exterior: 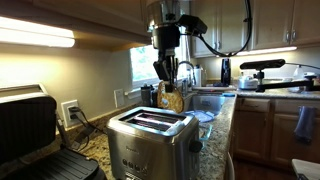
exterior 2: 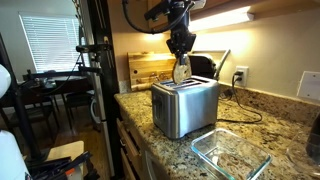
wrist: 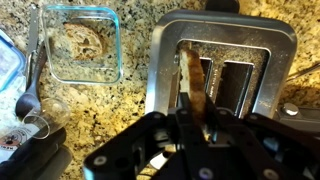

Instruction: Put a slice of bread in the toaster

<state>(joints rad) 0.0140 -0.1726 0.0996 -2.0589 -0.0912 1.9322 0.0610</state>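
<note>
Gripper, in an exterior view: gripper [exterior: 167,82] is seen pointing straight down, clenched on the top of the slice of bread [exterior: 172,100].
Bread axis: slice is held upright on edge, long axis approx. vertical, lower edge toward the toaster [exterior: 150,138].
Bread position: it is seen above and behind the toaster's top. Contact w/ a slot can't be told from this angle.
Surroundings: a black grill press [exterior: 30,130] is seen beside the toaster on the granite tabletop [exterior: 95,152].
Gripper, in an exterior view: gripper [exterior 2: 181,58] is clamped on the slice [exterior 2: 181,72] directly over the toaster [exterior 2: 185,106].
Bread axis: broad face is turned to the camera, long axis vertical, bottom edge at about toaster-top level.
Surroundings: a glass dish [exterior 2: 232,155] lies near the toaster on the tabletop [exterior 2: 165,150]. A wooden board [exterior 2: 148,72] is propped at the wall behind.
Wrist view, gripper: gripper [wrist: 197,118] is closed on the slice [wrist: 195,80].
Bread axis: slice is seen edge-on, its thin edge lined up w/ the length of one slot of the toaster [wrist: 265,45] and over that slot's opening.
Other slot: seen open and dark.
Surroundings: the glass dish [wrist: 85,45] is set apart from the toaster.
</note>
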